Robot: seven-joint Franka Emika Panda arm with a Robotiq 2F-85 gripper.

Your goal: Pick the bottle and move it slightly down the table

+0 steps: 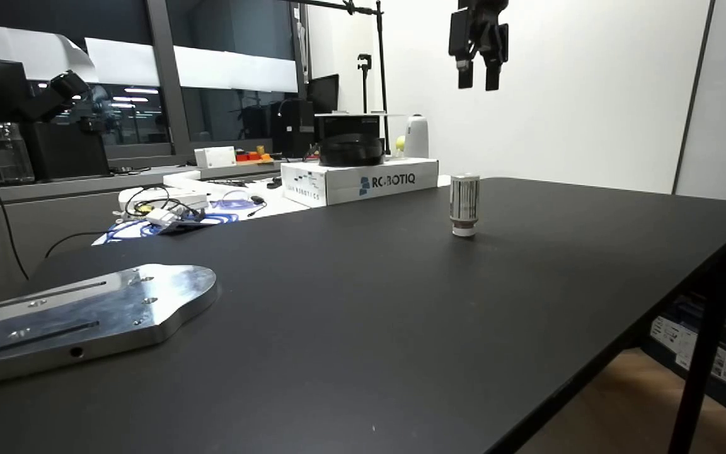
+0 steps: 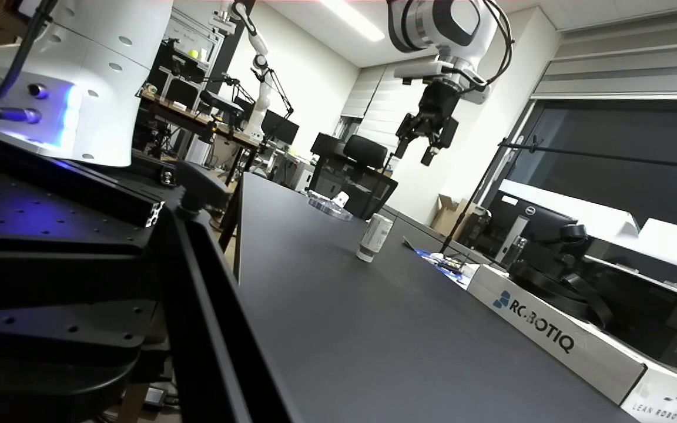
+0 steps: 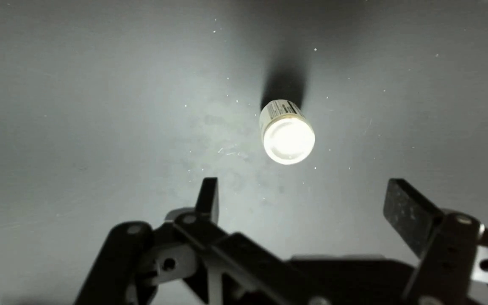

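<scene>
Grey and white, the bottle (image 3: 287, 132) stands upright on the black desk (image 1: 338, 353), its narrower white end down, as both exterior views show. The fingers (image 3: 411, 216) are spread wide and hang well above it, apart from it. In the wrist view the bottle's bright round top sits farther up the picture than the fingertips; sideways, it falls within the gap they leave, slightly nearer the finger at the picture's left. Fine print shows on the bottle's side, and a soft dark shadow (image 3: 285, 82) runs from it toward the top of that view. In an exterior view a shiny metal plate (image 1: 117, 309) lies on the desk, well apart from the bottle, and a lettered white box (image 1: 338, 189) rests just beside the desk's edge.
</scene>
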